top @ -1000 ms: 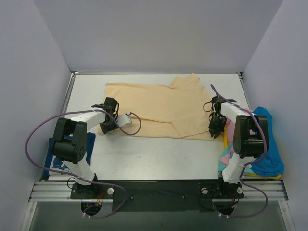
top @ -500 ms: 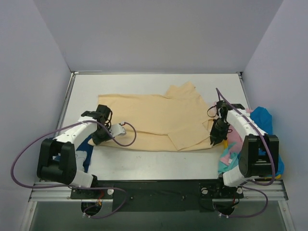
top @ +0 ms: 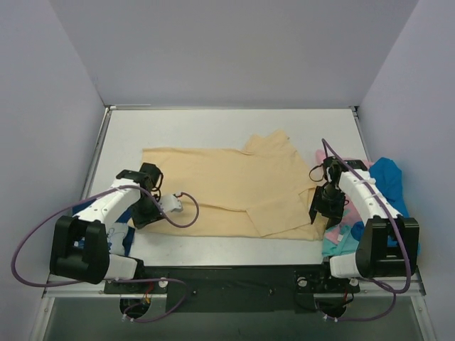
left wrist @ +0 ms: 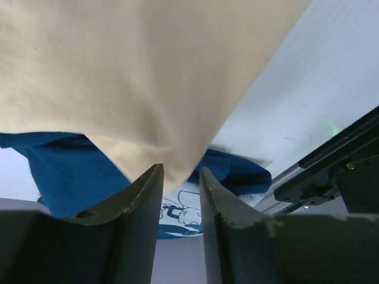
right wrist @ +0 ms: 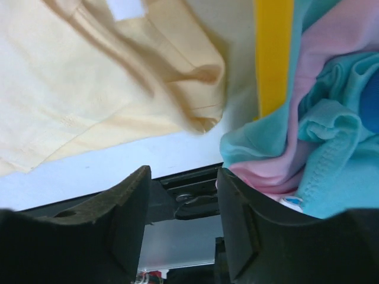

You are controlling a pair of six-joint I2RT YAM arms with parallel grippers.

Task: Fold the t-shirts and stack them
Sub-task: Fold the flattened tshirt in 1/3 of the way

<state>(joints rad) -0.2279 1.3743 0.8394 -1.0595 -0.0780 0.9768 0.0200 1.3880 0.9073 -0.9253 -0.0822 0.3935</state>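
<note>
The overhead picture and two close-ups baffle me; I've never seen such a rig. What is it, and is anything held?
Two robot arms are bolted at the near edge of a white table. The wide picture looks down from above and behind; each close-up comes from a wrist camera, its own dark fingers in front. A tan t-shirt lies spread between the arms, a navy printed tee by the left one, a pink, teal and blue heap by the right. The left gripper stands slightly open at the tan shirt's corner; the right gripper is open. Neither seems to hold anything.
</note>
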